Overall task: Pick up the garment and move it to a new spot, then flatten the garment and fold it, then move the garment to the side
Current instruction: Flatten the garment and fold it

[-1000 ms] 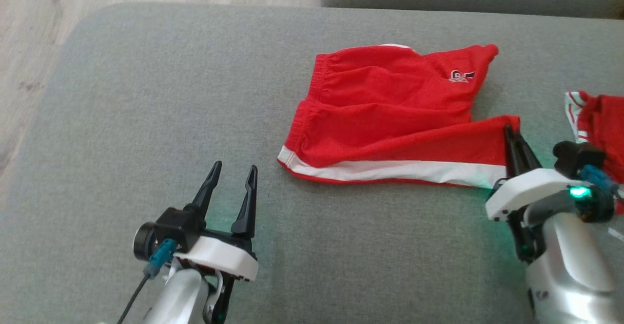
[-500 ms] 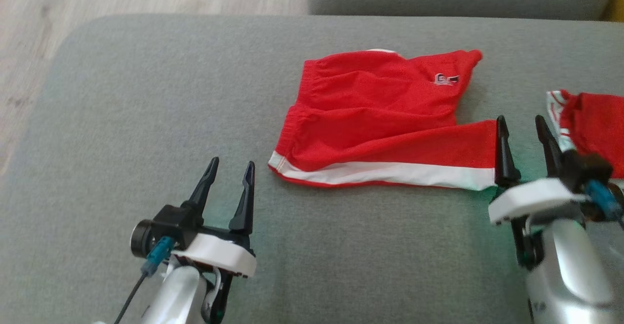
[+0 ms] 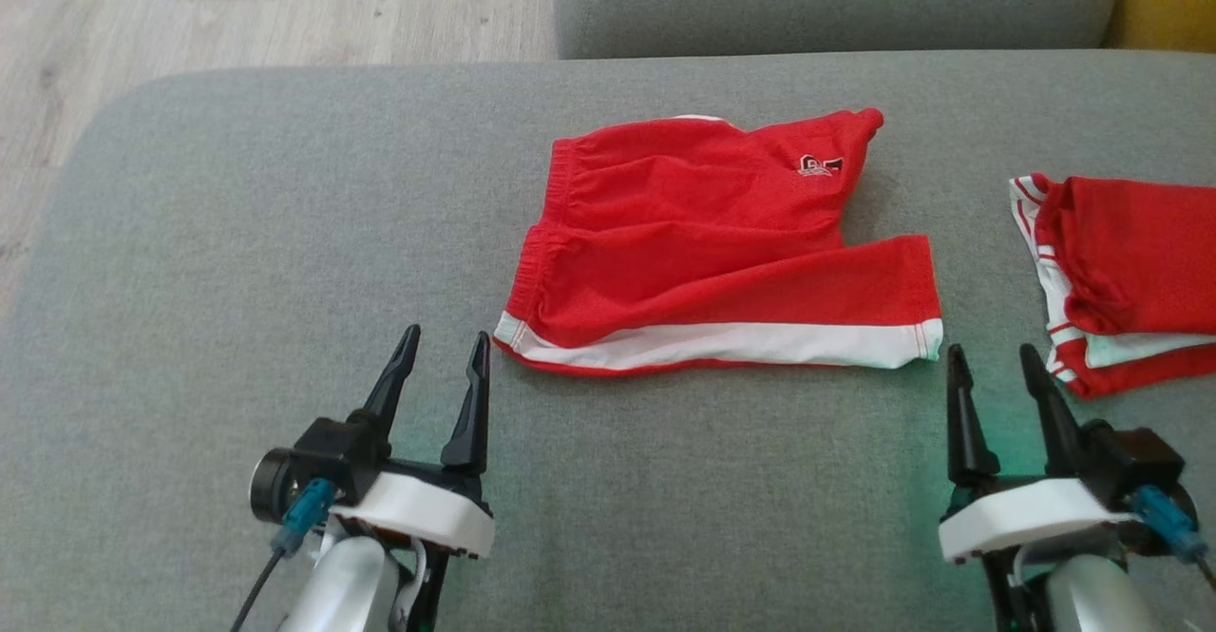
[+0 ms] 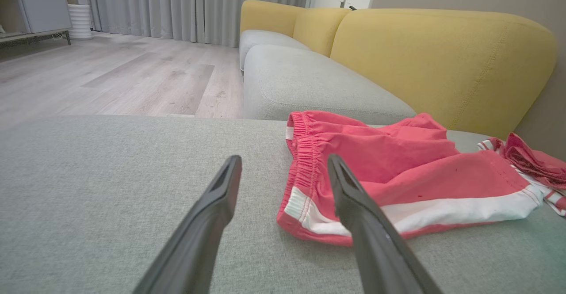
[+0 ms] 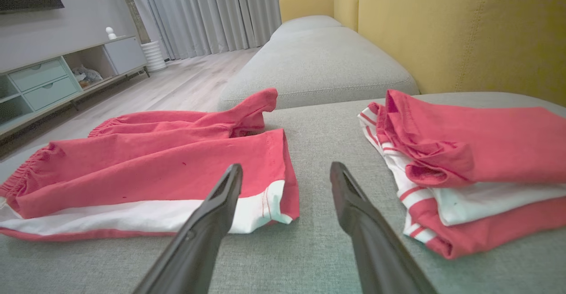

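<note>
- Left claw (image 3: pixel 446 335): jaws wide, holding nothing. It is low over the grey seat cushion (image 3: pixel 237 280), just beside the waistband corner of the red shorts (image 3: pixel 722 242) and not touching them.
- Right claw (image 3: pixel 990 352): jaws wide, also empty. It stands in the gap between the shorts' near hem corner and the folded red garment (image 3: pixel 1130 271), clear of both.
- Red shorts: they lie mid-cushion with the waistband to the left and the legs to the right. The white side stripe runs along the near edge. The cloth is creased, the near leg laps over the far one, and the far leg's corner is bunched into a peak. Judged spread but neither flat nor folded.
- Hazard 1: at the near edge the cloth lies doubled over. A shallow pinch may take the top layer alone, so the shorts would open or twist when lifted.
- Hazard 2: the right claw works close to the folded garment. A sideways drift or a wide sweep could snag its striped edge and drag it out of its fold.
- Hazard 3: folding over the existing creases would lock them in, so smoothing should come first.
- Beyond: a second grey cushion (image 3: pixel 836 5) and the wood floor (image 3: pixel 237 5). A pull too far left could carry cloth off the edge.
</note>
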Available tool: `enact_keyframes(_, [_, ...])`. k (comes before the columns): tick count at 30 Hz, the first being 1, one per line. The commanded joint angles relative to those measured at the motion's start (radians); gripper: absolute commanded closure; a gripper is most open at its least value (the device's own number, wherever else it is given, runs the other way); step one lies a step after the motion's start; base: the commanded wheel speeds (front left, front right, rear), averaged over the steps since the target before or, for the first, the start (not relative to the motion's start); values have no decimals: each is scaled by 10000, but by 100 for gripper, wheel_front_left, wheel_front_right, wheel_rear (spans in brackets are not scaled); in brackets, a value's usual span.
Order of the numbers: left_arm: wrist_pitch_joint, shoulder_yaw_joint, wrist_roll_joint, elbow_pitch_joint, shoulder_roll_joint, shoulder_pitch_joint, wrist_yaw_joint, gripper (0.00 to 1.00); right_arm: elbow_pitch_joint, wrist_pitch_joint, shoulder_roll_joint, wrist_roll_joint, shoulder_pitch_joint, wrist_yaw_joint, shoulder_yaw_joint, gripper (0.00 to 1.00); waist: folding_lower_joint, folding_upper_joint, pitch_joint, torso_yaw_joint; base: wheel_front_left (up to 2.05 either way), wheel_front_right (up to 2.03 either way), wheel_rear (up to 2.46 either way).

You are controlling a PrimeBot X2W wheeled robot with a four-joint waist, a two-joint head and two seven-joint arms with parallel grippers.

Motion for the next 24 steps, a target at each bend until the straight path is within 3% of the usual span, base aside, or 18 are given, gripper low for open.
enact_keyframes(1, [-99, 298, 83, -295, 26, -259, 17, 0, -170, -136, -37, 40, -360, -7, 358, 0, 1, -1, 51, 23, 0, 0, 0])
enact_keyframes(20, [-99, 172, 13, -224, 23, -657, 0, 0, 2895, 273, -36, 3, -2325, -7, 514, 0, 1, -1, 602, 435, 0, 0, 0])
enact_keyframes(21, [-99, 173, 11, -218, 23, -660, 7, 0, 2982, 256, -36, 29, -2369, -7, 551, 16, 1, -1, 602, 427, 0, 0, 0])
enact_keyframes(22, [-99, 175, 11, -210, 23, -662, 11, 0, 3058, 235, -36, 53, -2409, -7, 587, 78, 1, -1, 599, 414, 0, 0, 0])
enact_keyframes(23, [-99, 179, 14, -199, 23, -661, 13, 0, 3121, 209, -36, 77, -2445, -7, 623, 100, 1, -1, 590, 398, 0, 0, 0])
enact_keyframes(24, [-99, 188, 18, -186, 23, -659, 15, 0, 3173, 183, -36, 84, -2467, -7, 656, 100, 1, -1, 575, 376, 0, 0, 0])
